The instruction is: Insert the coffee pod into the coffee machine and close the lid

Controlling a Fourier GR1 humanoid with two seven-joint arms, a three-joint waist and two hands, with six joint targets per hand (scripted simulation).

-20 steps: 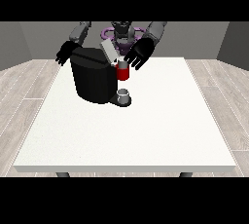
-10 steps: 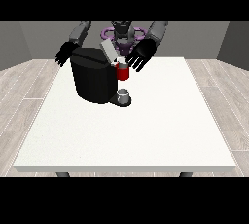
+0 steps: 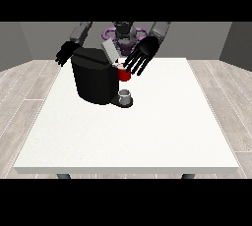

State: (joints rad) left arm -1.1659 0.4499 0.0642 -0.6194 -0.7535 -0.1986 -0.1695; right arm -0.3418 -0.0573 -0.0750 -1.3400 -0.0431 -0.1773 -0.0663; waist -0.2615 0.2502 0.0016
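The hand at the view's right [image 3: 141, 55] is hovering with fingers spread, holding nothing, to the right of the coffee machine [image 3: 96, 78] and its raised lid [image 3: 110, 53], while I'm seeing no pod on the counter [image 3: 162, 131].

1. The machine [image 3: 95, 80] blocks the back of the table [image 3: 162, 131] just left of centre; nothing passes through there.
2. Its lid [image 3: 109, 52] stands tilted up at the top, fencing off the approach from behind.
3. The hand at the view's right [image 3: 141, 55] hangs with fingers spread just above a red thing at the machine [image 3: 124, 74], crowding the way in from the right.
4. A grey thing [image 3: 125, 95] sits at the machine's foot, under the red thing, narrowing the gap below.
5. The hand at the view's left [image 3: 65, 53] hovers beside the machine's far-left shoulder.
6. Front and right of the table lie wide open for passage.
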